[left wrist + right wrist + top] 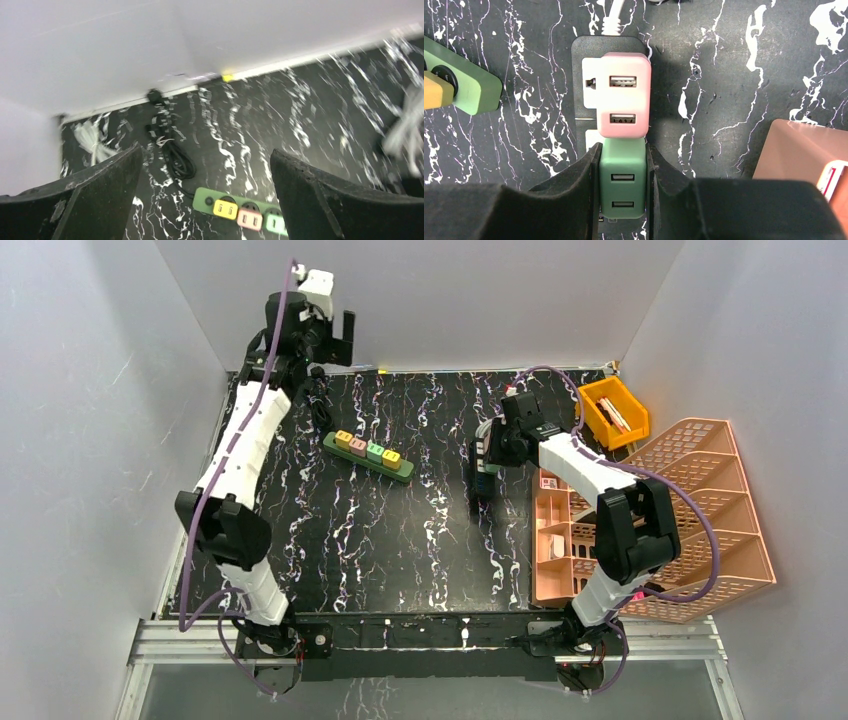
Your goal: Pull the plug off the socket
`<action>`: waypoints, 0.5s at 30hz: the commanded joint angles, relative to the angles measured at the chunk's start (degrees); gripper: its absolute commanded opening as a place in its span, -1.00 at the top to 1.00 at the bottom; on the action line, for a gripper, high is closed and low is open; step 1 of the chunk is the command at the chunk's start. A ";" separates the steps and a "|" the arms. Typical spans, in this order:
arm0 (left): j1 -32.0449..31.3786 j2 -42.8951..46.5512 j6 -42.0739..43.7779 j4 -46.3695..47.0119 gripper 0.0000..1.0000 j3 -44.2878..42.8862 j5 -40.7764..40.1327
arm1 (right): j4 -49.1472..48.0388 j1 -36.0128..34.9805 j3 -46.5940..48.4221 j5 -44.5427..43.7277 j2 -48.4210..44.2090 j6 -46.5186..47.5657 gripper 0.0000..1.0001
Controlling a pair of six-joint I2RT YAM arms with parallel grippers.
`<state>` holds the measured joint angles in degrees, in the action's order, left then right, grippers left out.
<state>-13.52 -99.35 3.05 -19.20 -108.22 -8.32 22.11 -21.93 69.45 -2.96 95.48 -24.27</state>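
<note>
The right claw (623, 152) pinches the green plug (622, 180), seated on the socket strip (583, 47) just beside the pink plug (624, 95); the left claw (205, 152), spread, hangs well apart from that strip.

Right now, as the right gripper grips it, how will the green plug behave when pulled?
The green plug looks rigid, so it likely won't deform. Its smooth sides may slip between the fingers. The unheld black strip might lift too.

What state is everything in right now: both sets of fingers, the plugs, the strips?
right fingers, shut on the green plug.
left fingers, wide open, empty, raised.
green plug, gripped, apparently not yet out of the black strip.
pink plug, seated in the black strip, untouched.
green strip, lying flat, four plugs in it.
</note>
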 commanded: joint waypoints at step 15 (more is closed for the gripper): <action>0.65 18.02 -3.51 11.88 -0.97 16.42 30.48 | -8.15 -1.72 -1.51 6.57 -5.65 -0.80 1.00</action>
<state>-13.26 -82.65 5.02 -17.93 -92.38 29.98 20.71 -22.63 68.55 -0.62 94.61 -24.69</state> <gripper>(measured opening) 0.983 0.372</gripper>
